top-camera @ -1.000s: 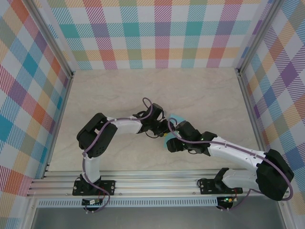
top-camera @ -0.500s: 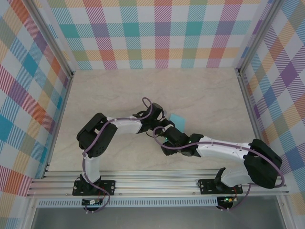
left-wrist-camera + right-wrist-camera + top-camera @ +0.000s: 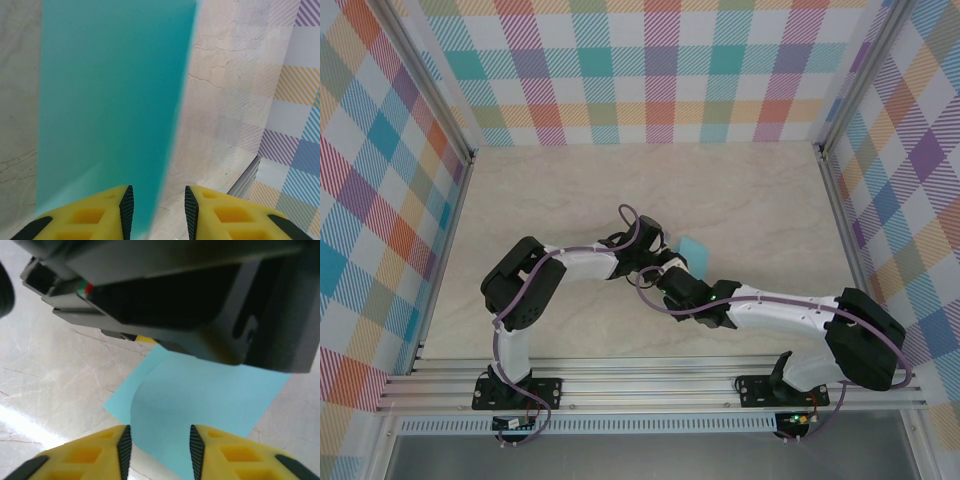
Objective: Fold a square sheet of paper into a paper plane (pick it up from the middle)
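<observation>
We're at mid-table now, where the blue paper (image 3: 692, 247) lies on the table (image 3: 570, 190). Our left gripper (image 3: 158, 202) has its yellow jaws partly apart, and the paper stretches away from between them. Our right gripper (image 3: 158, 440) is also partly open, low over the paper's near edge and facing the left gripper's body.
</observation>
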Motion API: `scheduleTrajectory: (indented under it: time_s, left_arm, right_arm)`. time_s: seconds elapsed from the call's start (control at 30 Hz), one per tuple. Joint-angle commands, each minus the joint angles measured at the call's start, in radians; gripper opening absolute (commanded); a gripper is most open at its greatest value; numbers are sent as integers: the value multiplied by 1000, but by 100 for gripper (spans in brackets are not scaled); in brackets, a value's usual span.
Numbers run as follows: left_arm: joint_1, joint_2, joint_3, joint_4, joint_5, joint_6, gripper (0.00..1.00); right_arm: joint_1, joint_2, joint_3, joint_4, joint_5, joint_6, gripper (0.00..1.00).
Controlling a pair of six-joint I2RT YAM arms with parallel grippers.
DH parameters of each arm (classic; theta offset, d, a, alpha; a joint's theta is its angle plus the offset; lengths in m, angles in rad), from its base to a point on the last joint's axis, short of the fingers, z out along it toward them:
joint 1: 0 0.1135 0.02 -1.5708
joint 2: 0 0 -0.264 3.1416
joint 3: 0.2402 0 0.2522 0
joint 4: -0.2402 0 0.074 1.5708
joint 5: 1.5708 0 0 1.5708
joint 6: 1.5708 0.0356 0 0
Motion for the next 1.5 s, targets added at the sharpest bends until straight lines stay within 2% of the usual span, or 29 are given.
scheduleTrajectory:
  time_s: [0.0,0.2,0.47,0.63,0.8,1.0,1.2,1.47]
  left_arm:
    - [14,-12,21,-20,4,9,35]
    - [14,-19,18,-29,-1,13,35]
    - [14,-27,26,-44,-7,19,35]
    - [14,-42,24,-79,-39,37,37]
    - [18,-108,-5,-134,-159,54,45]
    - [20,-170,-41,-172,-239,62,51]
    - [20,-214,-94,-173,-291,62,50]
    - [16,-230,-134,-132,-255,80,44]
  right_arm:
    - [8,-41,19,-8,32,11,32]
    - [9,-54,18,-34,52,29,20]
    - [-1,-21,45,-64,19,46,1]
    - [-35,-31,46,-59,-45,54,0]
    - [-110,-49,20,-12,-227,40,0]
    - [-223,-51,-15,37,-409,47,0]
    - [-342,-32,-19,56,-569,25,1]
    - [-444,53,9,12,-646,5,3]
